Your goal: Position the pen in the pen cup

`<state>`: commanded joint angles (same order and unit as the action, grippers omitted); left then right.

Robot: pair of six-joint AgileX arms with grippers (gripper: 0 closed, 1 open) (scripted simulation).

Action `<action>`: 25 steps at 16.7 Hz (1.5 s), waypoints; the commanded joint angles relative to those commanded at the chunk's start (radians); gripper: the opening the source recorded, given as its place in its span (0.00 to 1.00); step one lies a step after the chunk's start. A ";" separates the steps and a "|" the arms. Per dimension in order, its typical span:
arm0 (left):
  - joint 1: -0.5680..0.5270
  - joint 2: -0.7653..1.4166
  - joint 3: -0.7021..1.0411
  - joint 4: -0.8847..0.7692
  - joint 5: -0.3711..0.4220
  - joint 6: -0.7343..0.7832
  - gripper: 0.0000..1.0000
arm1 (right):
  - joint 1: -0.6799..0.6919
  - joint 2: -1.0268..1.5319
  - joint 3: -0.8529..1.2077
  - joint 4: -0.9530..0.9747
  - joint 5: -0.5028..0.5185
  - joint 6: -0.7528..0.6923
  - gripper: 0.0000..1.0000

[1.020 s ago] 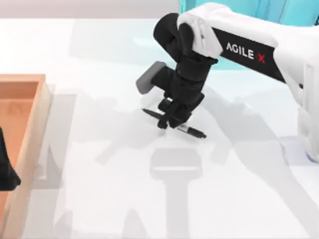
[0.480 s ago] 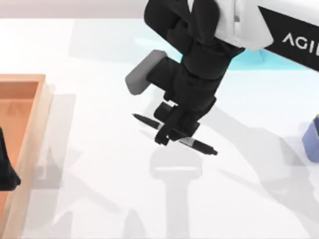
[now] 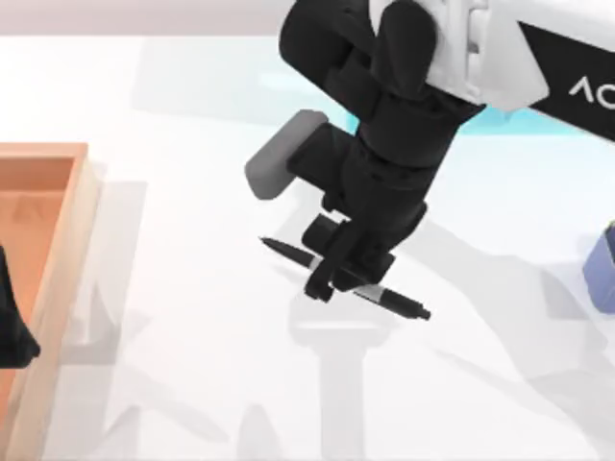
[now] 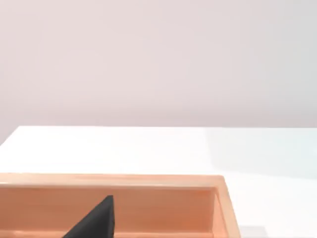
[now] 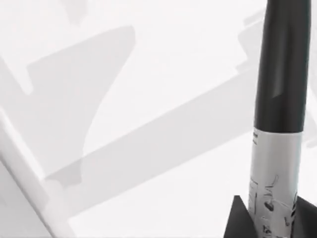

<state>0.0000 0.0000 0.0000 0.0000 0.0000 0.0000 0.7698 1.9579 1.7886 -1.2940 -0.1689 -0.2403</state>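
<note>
The pen (image 3: 396, 303), black with a silver-grey middle band, hangs level above the white table near its centre, held crosswise by my right gripper (image 3: 336, 275), which is shut on its middle. In the right wrist view the pen (image 5: 280, 89) runs out from between the black fingertips (image 5: 237, 220), with the table far below it. The pen cup (image 3: 602, 277) is a periwinkle-blue box at the table's right edge, cut off by the frame and well to the right of the pen. My left gripper (image 3: 12, 327) stays parked at the far left over the wooden tray.
A shallow wooden tray (image 3: 60, 252) lies along the table's left side and its rim (image 4: 148, 181) crosses the left wrist view. A translucent teal shelf (image 3: 500, 117) stands at the back right, mostly hidden behind my right arm.
My right gripper has closed on the pen and lifted it off the table, drifting a little to the right. The pen cup has come into sight at the right edge. The left arm has not moved.
</note>
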 joint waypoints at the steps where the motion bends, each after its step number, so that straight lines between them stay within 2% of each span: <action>1: 0.000 0.000 0.000 0.000 0.000 0.000 1.00 | -0.010 0.000 -0.005 0.009 -0.011 -0.007 0.00; 4: 0.000 0.000 0.000 0.000 0.000 0.000 1.00 | -0.096 0.001 -0.050 0.085 -0.107 -0.061 0.00; 7: 0.000 0.000 0.000 0.000 0.000 0.000 1.00 | -0.254 -0.005 -0.139 0.221 -0.298 -0.151 0.00; 10: 0.000 0.000 0.000 0.000 0.000 0.000 1.00 | -0.467 -0.023 -0.267 0.406 -0.580 -0.265 0.00; 15: 0.000 0.000 0.000 0.000 0.000 0.000 1.00 | -0.863 -0.083 -0.528 0.762 -1.120 -0.470 0.00; 18: 0.000 0.000 0.000 0.000 0.000 0.000 1.00 | -1.080 -0.132 -0.680 0.964 -1.377 -0.578 0.00; 21: 0.000 0.000 0.000 0.000 0.000 0.000 1.00 | -1.235 -0.175 -0.797 1.113 -1.539 -0.656 0.00; 23: 0.000 0.000 0.000 0.000 0.000 0.000 1.00 | -1.288 -0.194 -0.842 1.166 -1.594 -0.685 0.00; 25: 0.000 0.000 0.000 0.000 0.000 0.000 1.00 | -1.301 -0.199 -0.854 1.179 -1.608 -0.692 0.00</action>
<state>0.0000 0.0000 0.0000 0.0000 0.0000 0.0000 -0.5316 1.7585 0.9342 -0.1148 -1.7766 -0.9326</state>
